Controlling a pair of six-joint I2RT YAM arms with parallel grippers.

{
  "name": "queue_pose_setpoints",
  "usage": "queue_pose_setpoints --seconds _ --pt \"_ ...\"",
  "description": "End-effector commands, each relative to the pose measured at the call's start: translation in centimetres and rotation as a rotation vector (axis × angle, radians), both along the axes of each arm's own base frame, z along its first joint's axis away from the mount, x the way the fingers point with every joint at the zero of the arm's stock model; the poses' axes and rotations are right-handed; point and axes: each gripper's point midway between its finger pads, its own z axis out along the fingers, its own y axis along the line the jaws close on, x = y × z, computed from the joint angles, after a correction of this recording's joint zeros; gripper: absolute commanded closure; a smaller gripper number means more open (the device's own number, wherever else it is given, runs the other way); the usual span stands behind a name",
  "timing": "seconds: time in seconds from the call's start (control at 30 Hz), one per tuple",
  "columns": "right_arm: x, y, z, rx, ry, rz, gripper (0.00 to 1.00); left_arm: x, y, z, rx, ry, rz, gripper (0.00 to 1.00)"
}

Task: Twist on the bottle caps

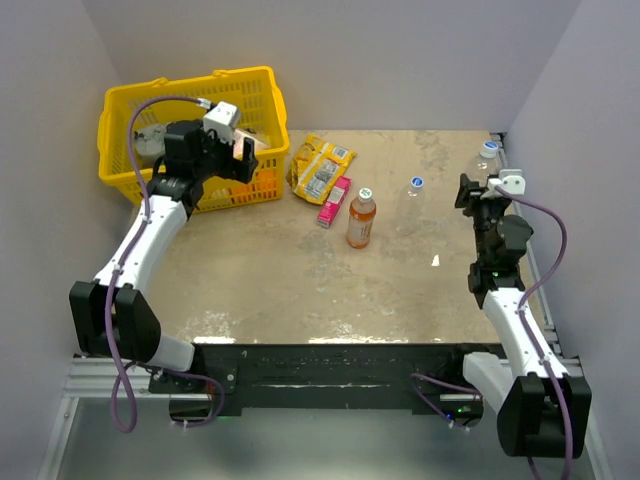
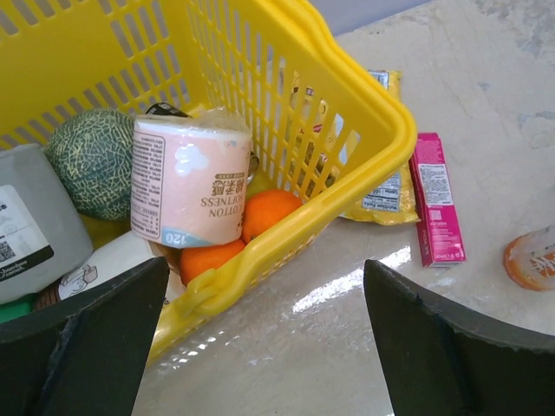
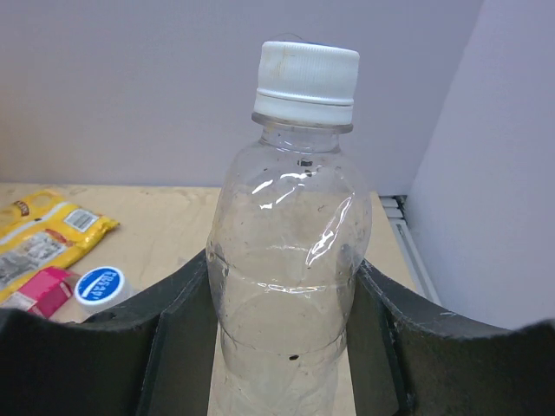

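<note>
At far left your left tool [image 2: 264, 273] hangs by the near wall of the yellow basket [image 1: 190, 82], jaws wide apart and holding nothing. I'd judge it is parked there to keep the middle free. Moving right past the snack packet [image 1: 322, 165] and the pink box [image 1: 334, 200], the orange bottle [image 1: 361, 222] stands upright mid-counter with a whitish cap [image 1: 364, 192] on top. Just right of it a clear bottle [image 1: 414, 208] carries a blue cap [image 1: 417, 183]. At far right, near the wall, your right tool [image 3: 282, 260] brackets the second clear bottle [image 3: 286, 217], one finger on each side below the shoulder, holding it up off the counter. It actually pinches the bottle. The white cap [image 3: 308, 74] sits on the neck, but how tightly is unclear.
</note>
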Motion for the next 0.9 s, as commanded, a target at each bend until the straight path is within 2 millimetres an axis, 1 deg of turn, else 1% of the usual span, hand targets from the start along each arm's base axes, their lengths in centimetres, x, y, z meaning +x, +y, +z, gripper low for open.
queue_pose_setpoints --seconds 0.0,0.03,0.07,0.1,0.13,0.17,0.2,0.23,0.27,0.3,0.33,0.37,0.4,0.43,0.47,0.5,0.53,0.57,0.6,0.63,0.67,0.7,0.77,0.8,0.87 --pt "0.0 -2.2 4.7 0.065 -0.233 -0.038 1.0 1.1 0.5 0.5 0.062 -0.039 0.015 0.0" --pt "0.2 -2.4 3.6 0.066 -0.224 -0.042 1.0 1.1 0.6 0.2 0.068 -0.037 0.021 0.0" --pt "0.2 -2.1 3.8 0.044 -0.25 -0.024 1.0 1.1 0.8 -0.4 0.073 -0.028 0.026 0.0" --pt "0.7 -2.0 2.6 0.032 -0.231 -0.016 1.0 1.3 0.8 -0.8 0.078 -0.023 0.027 0.0" --pt "0.9 -1.5 1.4 0.017 -0.21 0.015 1.0 1.3 0.5 -1.1 0.076 -0.017 0.014 0.0" --pt "1.1 -1.2 1.1 0.008 -0.208 0.03 1.0 1.3 -0.1 -1.0 0.067 -0.018 -0.024 0.0" --pt "1.2 -1.0 0.6 0.006 -0.192 0.044 1.0 0.9 -2.3 -1.0 0.058 -0.022 -0.147 0.0" --pt "1.3 -0.7 1.1 0.0 -0.194 0.064 1.0 1.0 -3.6 0.1 0.052 -0.049 -0.198 0.0" --pt "1.2 0.4 1.1 -0.074 -0.18 0.117 1.0 1.4 -5.2 4.0 0.038 -0.134 -0.247 0.0" --pt "0.9 0.7 1.8 -0.099 -0.186 0.128 1.0 0.9 -8.9 4.4 0.014 -0.126 -0.382 0.0" --pt "-0.2 1.0 4.8 -0.131 -0.241 0.136 1.0 0.6 -11.3 6.1 -0.003 -0.144 -0.467 0.0" --pt "-0.4 1.7 4.6 -0.149 -0.188 0.176 1.0 0.2 -13.7 12.2 -0.023 -0.263 -0.555 0.0" --pt "-0.9 2.4 5.5 -0.162 -0.186 0.21 1.0 -1.3 -18.5 11.7 -0.057 -0.233 -0.711 0.0" --pt "-1.6 3.0 7.6 -0.178 -0.214 0.238 1.0 -1.9 -20.5 13.5 -0.086 -0.267 -0.76 0.0" --pt "-2.6 3.7 8.2 -0.179 -0.208 0.268 1.0 -2.9 -22.1 17.2 -0.13 -0.34 -0.806 0.01" --pt "-3.3 4.5 8.7 -0.183 -0.21 0.313 1.0 -4.1 -24.9 17.8 -0.222 -0.313 -0.876 0.02" --pt "-3.9 5.0 9.7 -0.185 -0.223 0.334 1.0 -4.6 -25.9 18.6 -0.263 -0.318 -0.907 0.03" --pt "-4.6 5.6 9.6 -0.181 -0.205 0.362 1.0 -5.2 -26.7 19.0 -0.32 -0.291 -0.924 0.04" --pt "-5.1 6.4 9.7 -0.193 -0.204 0.401 1.0 -6.0 -27.9 19.9 -0.406 -0.278 -0.943 0.05" --pt "-5.6 6.9 9.9 -0.203 -0.205 0.425 1.0 -6.5 -28.5 20.1 -0.453 -0.271 -0.96 0.07" --pt "-6.3 7.4 9.9 -0.225 -0.203 0.442 1.0 -7.1 -29.1 19.1 -0.492 -0.23 -0.974 0.08" --pt "-6.6 7.9 9.8 -0.237 -0.201 0.464 1.0 -8.7 -30.2 20.2 -0.541 -0.238 -1.015 0.09" --pt "-6.6 7.8 9.3 -0.221 -0.17 0.45 1.0 -10.8 -31.4 21.0 -0.584 -0.228 -1.082 0.1" --pt "-6.5 7.7 9.4 -0.212 -0.161 0.444 1.0 -12.6 -32.2 21.7 -0.592 -0.252 -1.144 0.11" --pt "-6.1 7.4 8.9 -0.186 -0.124 0.436 1.0 -14.1 -32.6 22.1 -0.6 -0.259 -1.191 0.1"
